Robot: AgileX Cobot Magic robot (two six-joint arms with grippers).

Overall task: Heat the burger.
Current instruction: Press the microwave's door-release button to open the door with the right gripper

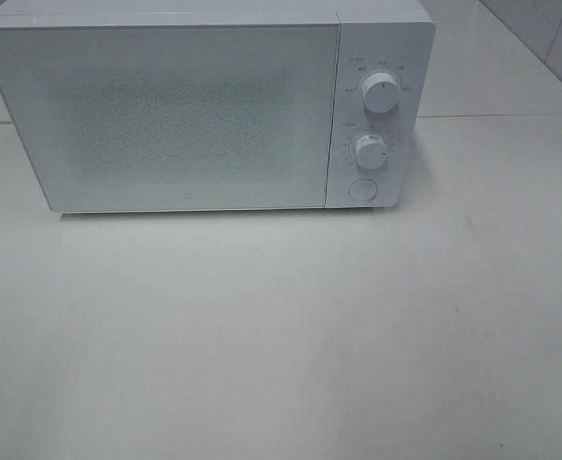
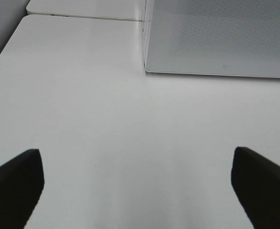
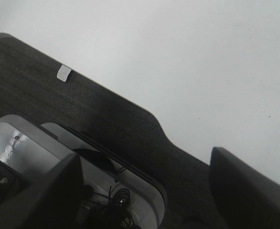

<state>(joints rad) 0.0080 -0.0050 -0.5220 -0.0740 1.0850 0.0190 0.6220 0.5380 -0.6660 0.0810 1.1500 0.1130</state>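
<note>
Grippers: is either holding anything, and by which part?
Nothing is held. The left gripper and the right gripper both stand open with nothing between their fingers.

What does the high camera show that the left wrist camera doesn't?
Only the high view shows the microwave's control panel: an upper knob, a lower knob and a round button beneath them. Only the left wrist view shows the left gripper, jaws wide apart with nothing between them, over the table. Both show the white table and the microwave's closed door. The burger appears in neither.
</note>
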